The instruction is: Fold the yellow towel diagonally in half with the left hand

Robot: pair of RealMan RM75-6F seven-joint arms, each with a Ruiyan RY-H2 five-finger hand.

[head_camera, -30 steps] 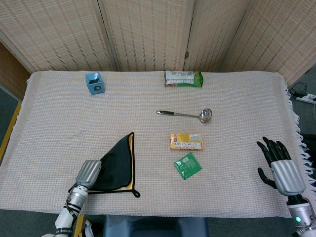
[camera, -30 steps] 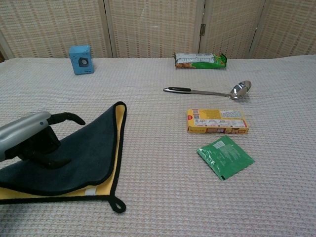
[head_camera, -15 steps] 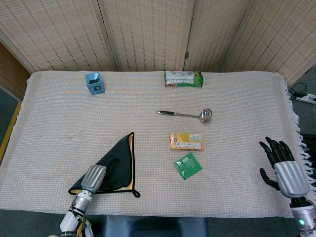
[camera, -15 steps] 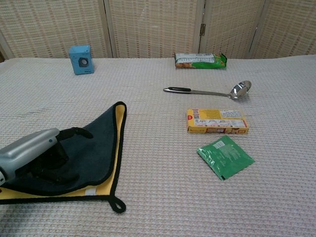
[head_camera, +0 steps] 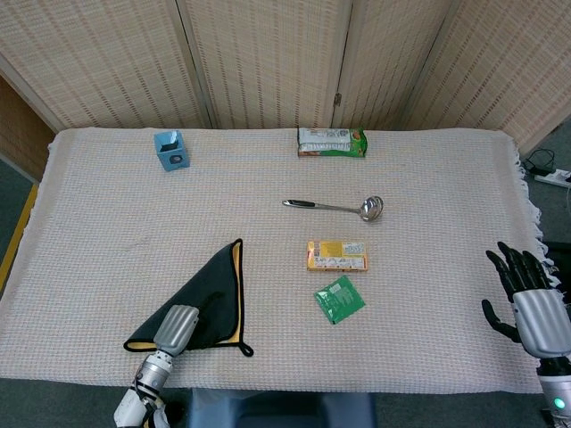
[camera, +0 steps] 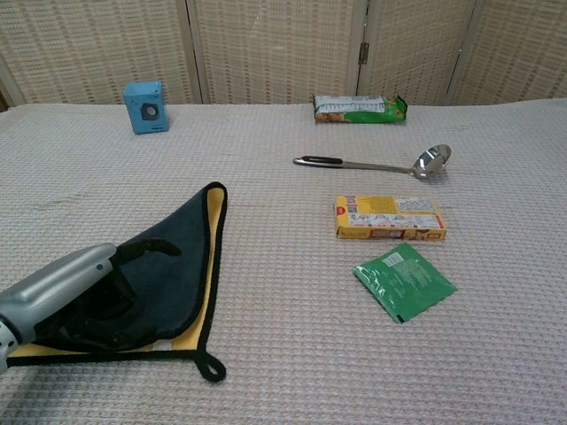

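The towel [head_camera: 219, 283] lies folded into a triangle near the table's front left, dark side up, with a yellow strip showing along its right and near edges [camera: 186, 232]. A black loop sticks out at its near right corner. My left hand [head_camera: 177, 326] lies over the near part of the towel, fingers spread loosely on the dark cloth [camera: 71, 288], gripping nothing that I can see. My right hand [head_camera: 528, 301] hovers off the table's right front edge, fingers apart and empty; the chest view does not show it.
A yellow box [head_camera: 337, 256] and a green packet [head_camera: 339, 299] lie right of the towel. A metal ladle [head_camera: 337, 208] sits mid-table, a green snack bag [head_camera: 332, 142] and a blue box [head_camera: 169, 149] at the back. A folding screen stands behind.
My left hand has slid back toward the near edge across the folded towel. My right hand has risen slightly. The towel stays folded.
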